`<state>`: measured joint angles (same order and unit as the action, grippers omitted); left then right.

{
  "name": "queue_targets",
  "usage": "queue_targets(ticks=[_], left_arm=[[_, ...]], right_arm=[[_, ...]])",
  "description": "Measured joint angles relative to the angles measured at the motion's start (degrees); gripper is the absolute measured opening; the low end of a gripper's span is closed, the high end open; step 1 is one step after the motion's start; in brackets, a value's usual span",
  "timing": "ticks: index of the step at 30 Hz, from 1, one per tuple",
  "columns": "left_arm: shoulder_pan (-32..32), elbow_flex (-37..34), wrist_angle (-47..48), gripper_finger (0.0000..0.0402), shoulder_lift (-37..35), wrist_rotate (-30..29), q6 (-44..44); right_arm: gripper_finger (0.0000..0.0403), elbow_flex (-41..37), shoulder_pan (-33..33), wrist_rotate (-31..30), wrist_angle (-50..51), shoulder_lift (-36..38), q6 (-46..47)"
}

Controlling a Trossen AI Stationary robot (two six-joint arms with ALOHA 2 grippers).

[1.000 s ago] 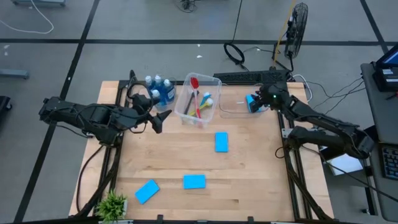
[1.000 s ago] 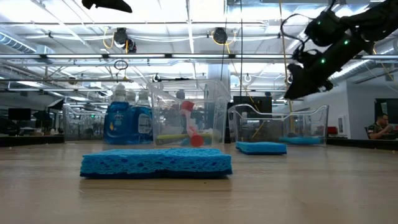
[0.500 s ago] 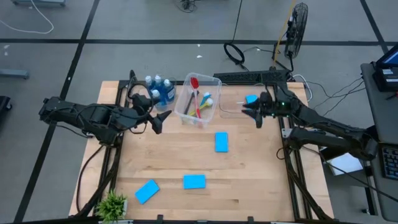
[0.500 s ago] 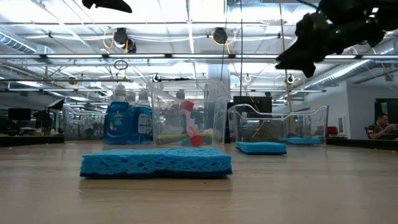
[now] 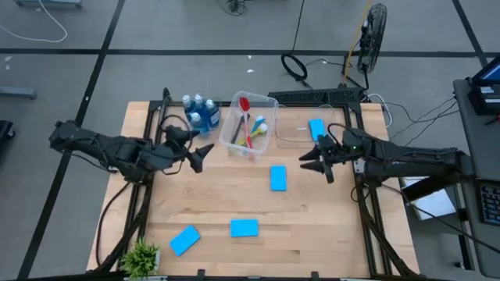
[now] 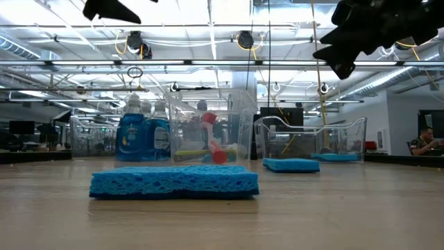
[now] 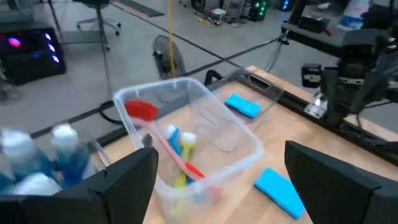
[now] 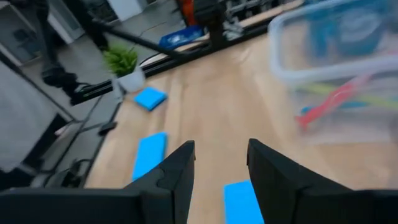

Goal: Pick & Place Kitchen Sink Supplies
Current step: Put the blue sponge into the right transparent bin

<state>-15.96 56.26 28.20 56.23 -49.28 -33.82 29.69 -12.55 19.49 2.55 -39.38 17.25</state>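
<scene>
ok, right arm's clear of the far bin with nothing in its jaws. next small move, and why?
Probably swing the right gripper over the nearest flat bright-blue rectangular sponge and descend on it. The jaws are open and empty, one sponge already lies in the shallow clear plastic bin, and three more lie loose on the wooden table. The left gripper waits open near the brush bin.

My right gripper (image 5: 316, 161) has let go of the flat bright-blue rectangular sponge (image 5: 316, 129), now lying in the clear plastic bin (image 5: 291, 137). I have swung that claw out over the wooden table (image 5: 305, 211), empty.
</scene>
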Motion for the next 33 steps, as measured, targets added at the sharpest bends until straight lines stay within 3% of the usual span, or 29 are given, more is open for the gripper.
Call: queue_targets(ticks=[6,13,19,23,33], left_arm=[[-4.3,-12.5,-12.4,0.0349,-7.3,0.1,-0.2],[-5.3,-19.7,-13.4,0.0349,-19.0,2.9,3.8],[-5.3,-21.8,-12.1,0.0349,-29.4,8.8,11.5],[-5.3,-21.9,-8.1,0.0349,-34.5,8.8,13.4],[-5.3,-21.9,-2.5,0.0349,-37.6,12.0,12.9]], right_arm=[[0.0137,0.0,5.5,-3.8,0.2,-3.1,5.5],[0.0137,0.0,11.5,-14.2,-1.4,-9.0,13.4],[0.0139,0.0,14.2,-19.7,-2.2,-13.6,19.3],[0.0139,0.0,15.0,-20.1,-2.4,-16.3,22.7],[0.0139,6.7,15.3,-22.7,1.8,-24.8,23.4]])
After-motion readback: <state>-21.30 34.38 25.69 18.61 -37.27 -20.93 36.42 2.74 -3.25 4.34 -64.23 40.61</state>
